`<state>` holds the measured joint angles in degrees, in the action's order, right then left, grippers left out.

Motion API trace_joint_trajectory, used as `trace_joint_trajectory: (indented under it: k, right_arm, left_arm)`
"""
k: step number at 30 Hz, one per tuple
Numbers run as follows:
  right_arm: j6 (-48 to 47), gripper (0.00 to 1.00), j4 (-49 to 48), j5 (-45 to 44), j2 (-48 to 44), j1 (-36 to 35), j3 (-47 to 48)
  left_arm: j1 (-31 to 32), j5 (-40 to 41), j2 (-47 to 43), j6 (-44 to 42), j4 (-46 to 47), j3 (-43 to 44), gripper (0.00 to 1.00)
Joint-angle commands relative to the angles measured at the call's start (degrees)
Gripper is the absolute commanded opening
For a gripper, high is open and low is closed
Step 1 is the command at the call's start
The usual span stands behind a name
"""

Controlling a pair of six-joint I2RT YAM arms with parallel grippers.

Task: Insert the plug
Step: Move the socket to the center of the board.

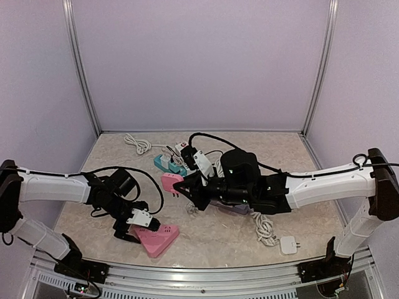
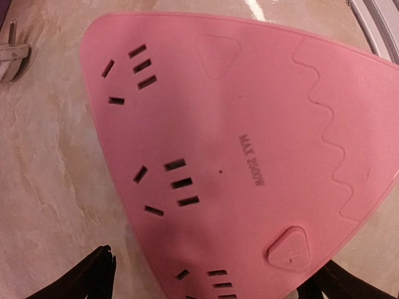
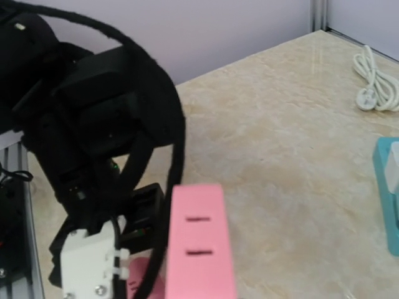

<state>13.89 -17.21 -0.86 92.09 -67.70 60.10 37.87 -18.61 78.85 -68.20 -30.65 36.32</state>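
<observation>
Presently catalogued on the marbled beige table (image 1: 312, 156): one pink triangular power strip (image 1: 159, 240), laid flat near the front edge on the left side, its face bearing several groups of socket slots (image 2: 177, 184), a rounded triangular button (image 2: 288, 249) at one corner and the marking "MAX 2500W" (image 2: 252, 161). The left end effector (image 1: 134, 228) is positioned directly over this strip and is spread wide; in the left wrist view its dark fingers (image 2: 98, 277) are seen at either side of the strip's near end, and nothing is gripped between them. One pink plug (image 1: 169, 182), a small rectangular block with two narrow slots on its upper face, is held at the tip of the right end effector (image 1: 187, 189), which is closed narrowly on it; the fingers themselves are not shown in the right wrist view. The plug is kept above the table near the centre, apart from the triangular strip and not inserted in it. One teal power strip (image 1: 167, 163) is noted just behind the plug. One coiled white cable (image 1: 138, 144) is listed toward the back left. One white adapter (image 1: 288, 244) is recorded near the front right.
</observation>
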Motion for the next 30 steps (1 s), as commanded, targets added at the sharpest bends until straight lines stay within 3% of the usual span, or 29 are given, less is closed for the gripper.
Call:
trace_joint_trajectory:
  k: [1,12,21,30]
  right_arm:
    - [-0.82,0.0,0.79,-2.37,-4.02,0.46,-2.27]
    - [0.16,0.0,0.29,-2.96,-6.97,0.42,-4.95]
    - [1.27,0.0,-0.59,-2.39,-7.86,0.44,-6.46]
    - [0.93,0.0,-0.41,-2.73,-7.85,0.46,-6.53]
  left_arm:
    - [4.1,2.58,-0.37,-1.26,-3.83,-0.11,0.95]
    - [22.76,9.79,-5.73,10.17,1.52,-4.12,0.84]
    - [28.05,14.34,0.08,16.47,2.71,-2.62,0.8]
    - [31.78,15.7,-5.9,17.59,5.27,-6.45,0.79]
